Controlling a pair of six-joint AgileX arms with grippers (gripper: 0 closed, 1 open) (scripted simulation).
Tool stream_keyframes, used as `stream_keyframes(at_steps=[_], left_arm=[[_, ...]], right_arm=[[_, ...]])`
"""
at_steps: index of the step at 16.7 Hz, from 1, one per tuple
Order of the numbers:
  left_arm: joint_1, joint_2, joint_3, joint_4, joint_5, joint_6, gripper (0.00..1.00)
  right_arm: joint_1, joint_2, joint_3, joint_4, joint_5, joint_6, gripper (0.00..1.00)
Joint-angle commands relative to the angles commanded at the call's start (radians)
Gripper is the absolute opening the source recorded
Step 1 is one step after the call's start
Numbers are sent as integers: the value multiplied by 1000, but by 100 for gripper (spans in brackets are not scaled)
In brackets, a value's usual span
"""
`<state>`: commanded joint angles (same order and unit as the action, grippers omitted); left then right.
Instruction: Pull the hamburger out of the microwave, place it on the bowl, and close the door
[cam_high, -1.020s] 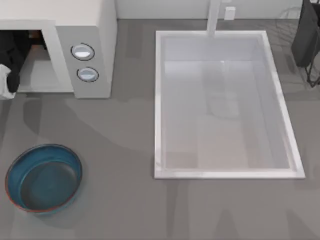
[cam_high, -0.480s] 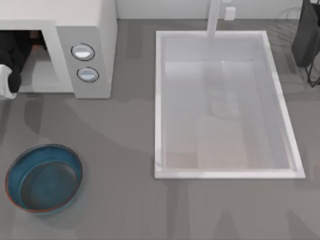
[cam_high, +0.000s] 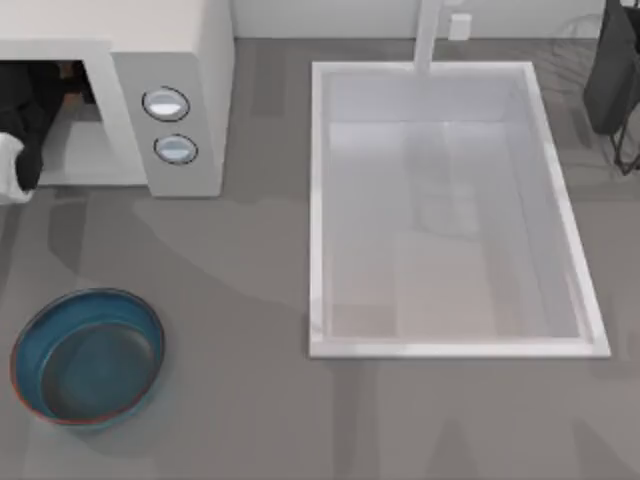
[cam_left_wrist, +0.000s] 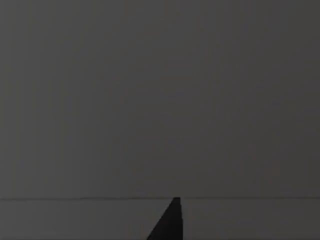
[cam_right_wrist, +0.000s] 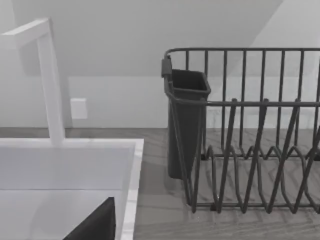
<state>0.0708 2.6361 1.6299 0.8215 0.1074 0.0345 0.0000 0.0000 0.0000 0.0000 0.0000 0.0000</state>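
Top view: the boxy white-grey microwave (cam_high: 150, 90) sits at the tabletop's far left corner, its cavity open, and the left arm's black end effector (cam_high: 30, 110) reaches inside; whether its fingers are open or shut cannot be told. A sliver of orange-brown hamburger (cam_high: 72, 72) shows just beside it, deep in the cavity. The round blue-teal bowl (cam_high: 88, 356) rests near the front left corner. The large white rectangular sink (cam_high: 450, 210) lies toward the right. Left wrist view: dark. Right wrist view: a dark wire dish rack (cam_right_wrist: 250, 130) stands beside the sink.
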Motion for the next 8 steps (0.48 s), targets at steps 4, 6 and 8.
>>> stream_keyframes(at_steps=[4, 6, 8], left_arm=[[14, -73, -195, 123, 12, 3, 0], [23, -126, -345, 209, 21, 6, 0], [34, -182, -510, 302, 31, 8, 0]], right_arm=[[0, 0, 0, 0, 0, 0, 100], [0, 0, 0, 0, 0, 0, 100], [0, 0, 0, 0, 0, 0, 100]])
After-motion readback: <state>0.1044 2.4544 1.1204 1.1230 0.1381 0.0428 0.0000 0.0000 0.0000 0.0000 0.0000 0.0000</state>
